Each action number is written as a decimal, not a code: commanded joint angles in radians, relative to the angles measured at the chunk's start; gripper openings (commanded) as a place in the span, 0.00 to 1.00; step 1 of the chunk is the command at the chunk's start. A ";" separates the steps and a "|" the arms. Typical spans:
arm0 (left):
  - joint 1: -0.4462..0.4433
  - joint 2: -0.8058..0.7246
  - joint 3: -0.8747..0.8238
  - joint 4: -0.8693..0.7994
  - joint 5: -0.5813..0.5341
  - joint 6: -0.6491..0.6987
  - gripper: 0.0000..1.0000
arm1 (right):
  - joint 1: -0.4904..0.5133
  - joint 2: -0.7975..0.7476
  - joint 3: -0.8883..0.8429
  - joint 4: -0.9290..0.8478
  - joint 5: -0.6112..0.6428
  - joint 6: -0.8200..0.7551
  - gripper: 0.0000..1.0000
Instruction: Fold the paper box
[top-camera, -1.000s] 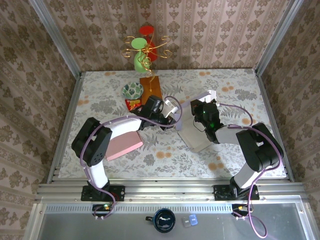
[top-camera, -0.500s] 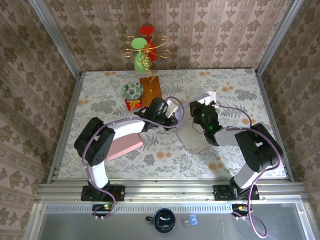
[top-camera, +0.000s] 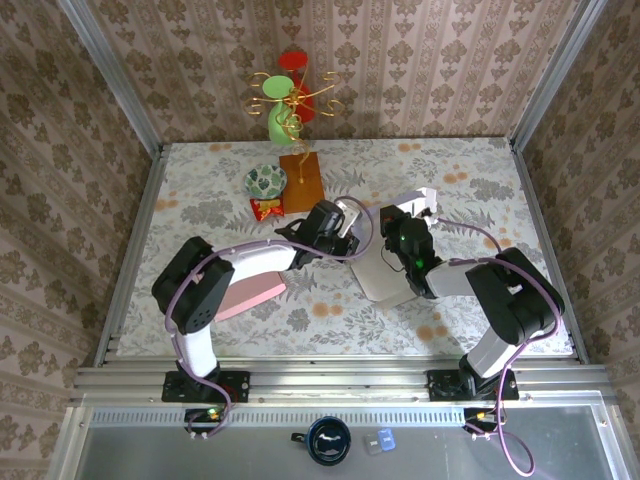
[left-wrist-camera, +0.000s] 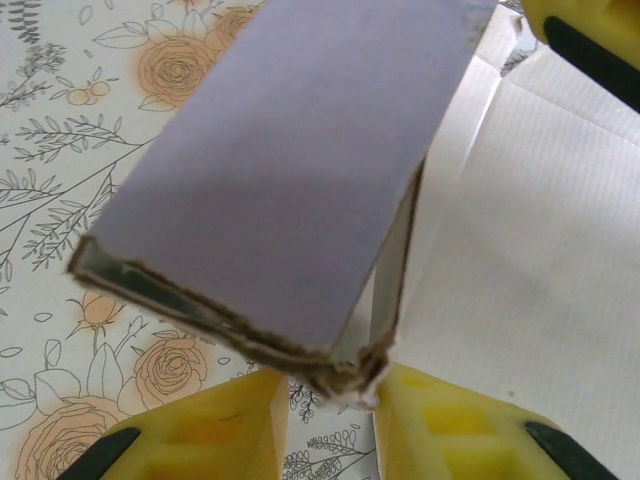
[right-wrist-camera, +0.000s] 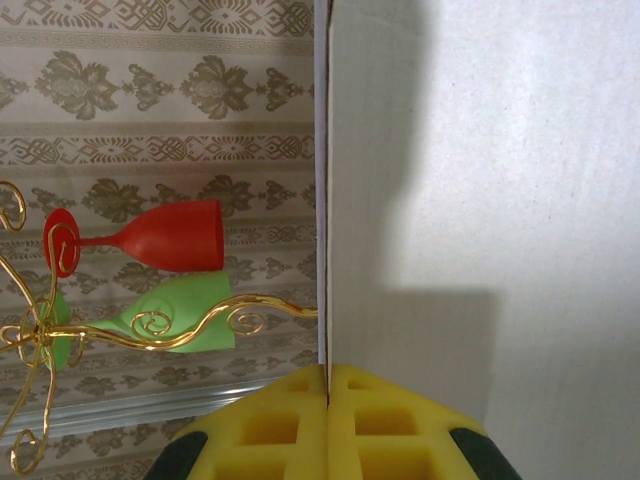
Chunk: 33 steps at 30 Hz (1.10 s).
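Top external: your left gripper (top-camera: 346, 237) has swung toward the paper box (top-camera: 385, 280), jaws loosely apart around a flap corner; right gripper (top-camera: 398, 216) stays pinched on a wall; the fold is advancing.

The left arm (top-camera: 240, 262) and right arm (top-camera: 455, 280) share one build: rounded white links between bulky black joints, each trailed by a looping purple cable (top-camera: 503, 440). Each stands on a black base (top-camera: 207, 385) at the bottom of the frame. The left pincer (left-wrist-camera: 330, 400) and right pincer (right-wrist-camera: 327, 400) have blocky yellow fingers with square recesses and black insets.
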 joint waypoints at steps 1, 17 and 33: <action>-0.006 0.036 -0.001 0.012 -0.110 -0.072 0.30 | 0.019 0.008 -0.017 -0.014 0.016 0.014 0.00; -0.066 0.083 0.001 0.078 -0.282 -0.188 0.31 | 0.028 -0.011 -0.044 -0.020 0.031 0.048 0.00; -0.119 0.129 0.074 -0.001 -0.444 -0.299 0.18 | 0.029 -0.035 -0.049 -0.055 0.031 0.062 0.00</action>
